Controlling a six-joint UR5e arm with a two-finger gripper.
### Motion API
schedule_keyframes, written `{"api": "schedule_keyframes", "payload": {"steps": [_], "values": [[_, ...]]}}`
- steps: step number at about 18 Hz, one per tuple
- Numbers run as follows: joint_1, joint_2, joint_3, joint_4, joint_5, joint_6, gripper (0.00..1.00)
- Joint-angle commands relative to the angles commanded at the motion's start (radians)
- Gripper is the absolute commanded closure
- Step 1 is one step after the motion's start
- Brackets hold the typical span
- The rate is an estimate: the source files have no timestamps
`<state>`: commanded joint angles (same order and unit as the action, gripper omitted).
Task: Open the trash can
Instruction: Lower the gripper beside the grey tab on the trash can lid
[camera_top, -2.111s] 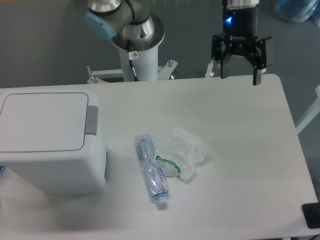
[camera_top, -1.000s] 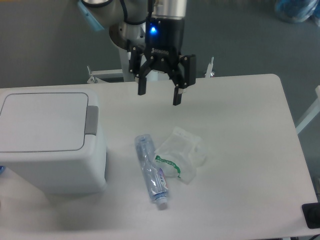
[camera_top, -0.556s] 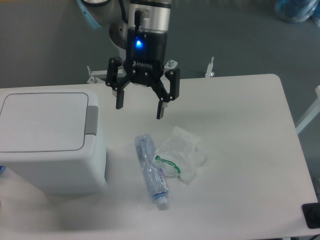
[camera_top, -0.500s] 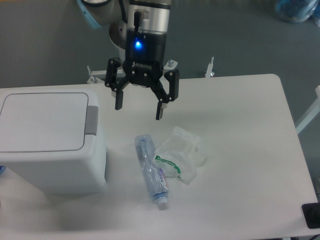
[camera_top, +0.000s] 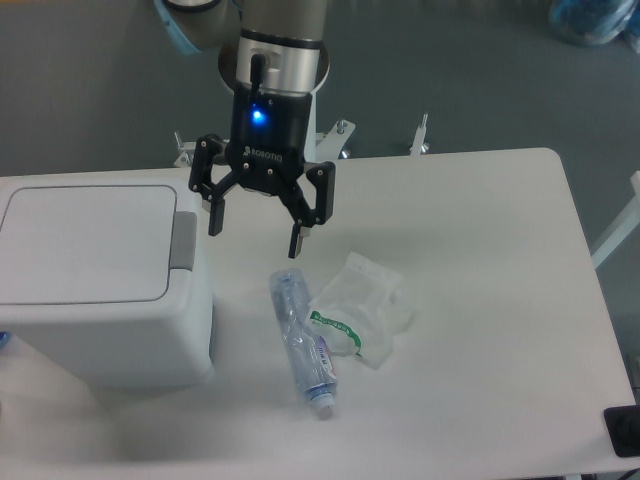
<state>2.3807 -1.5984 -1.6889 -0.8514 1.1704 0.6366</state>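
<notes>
Bare desk (camera_top: 480, 230) opens wide to the right. The trash can (camera_top: 95, 285) walls off the left, lid shut. End effector (camera_top: 255, 230), fingers spread, hangs just right of the grey tab (camera_top: 183, 240), open air around it. Below it, a crushed bottle (camera_top: 303, 342) and plastic bag (camera_top: 360, 305) clutter the middle.

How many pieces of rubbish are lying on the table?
2. A crushed clear plastic bottle lies near the middle of the table, and a crumpled clear plastic bag lies right beside it, touching it. More could be hidden behind the trash can.
</notes>
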Motion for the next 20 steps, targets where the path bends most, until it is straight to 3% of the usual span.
{"api": "schedule_keyframes", "payload": {"steps": [20], "values": [[-0.023, -0.008, -0.032, 0.003, 0.000, 0.000, 0.00]]}}
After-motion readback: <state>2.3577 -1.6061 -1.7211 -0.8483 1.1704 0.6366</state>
